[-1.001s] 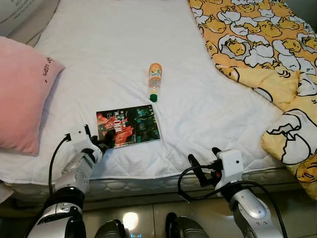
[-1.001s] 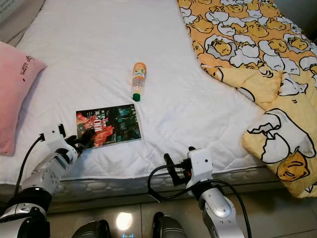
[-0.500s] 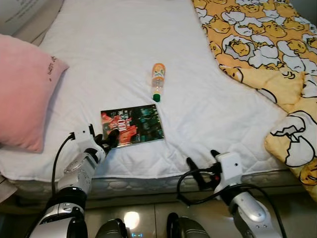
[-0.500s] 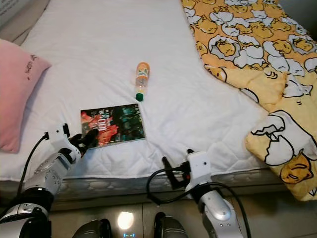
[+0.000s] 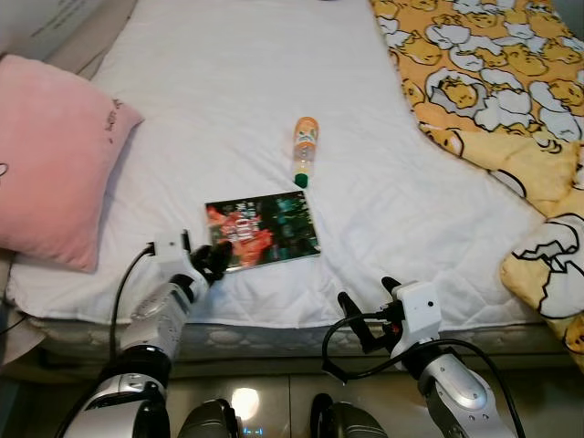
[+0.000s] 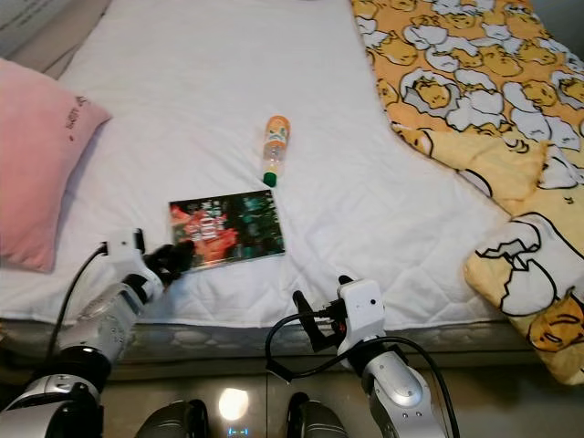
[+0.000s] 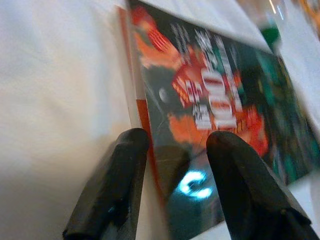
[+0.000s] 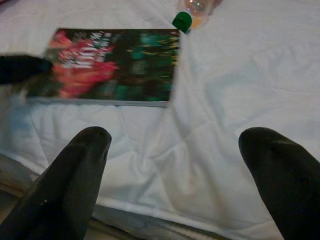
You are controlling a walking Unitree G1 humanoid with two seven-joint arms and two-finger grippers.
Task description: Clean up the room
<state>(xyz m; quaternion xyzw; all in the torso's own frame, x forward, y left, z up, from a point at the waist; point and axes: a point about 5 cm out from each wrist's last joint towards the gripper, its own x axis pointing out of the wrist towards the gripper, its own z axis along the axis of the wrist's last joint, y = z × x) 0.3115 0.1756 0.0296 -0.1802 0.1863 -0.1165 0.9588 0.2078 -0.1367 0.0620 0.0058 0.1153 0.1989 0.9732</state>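
**Left gripper at the corner of the book on the bed**

The left gripper (image 5: pixel 217 258) reaches over the near edge of the mattress, its two black fingers (image 7: pixel 117 187) parted a little, one to each side of the near-left corner of the book (image 5: pixel 265 230). Whether the fingers actually pinch that corner cannot be told — in the left wrist view one finger lies on the white sheet (image 5: pixel 228 109) just beside the book's spine and the other rests over the glossy cover.

The book lies flat on the sheet, close to the near edge of the bed, its dark cover showing red and green print. Just beyond its far right corner lies a small orange bottle (image 5: pixel 304 151) on its side, green cap pointing toward the book, near it but apart.

The right gripper (image 5: pixel 370 313) hovers low at the mattress edge, well right of the book, fingers spread wide — nothing between them.

A pink pillow (image 5: pixel 50 164) sits at the left of the bed, and a yellow patterned duvet (image 5: pixel 493 82) is bunched along the right side.
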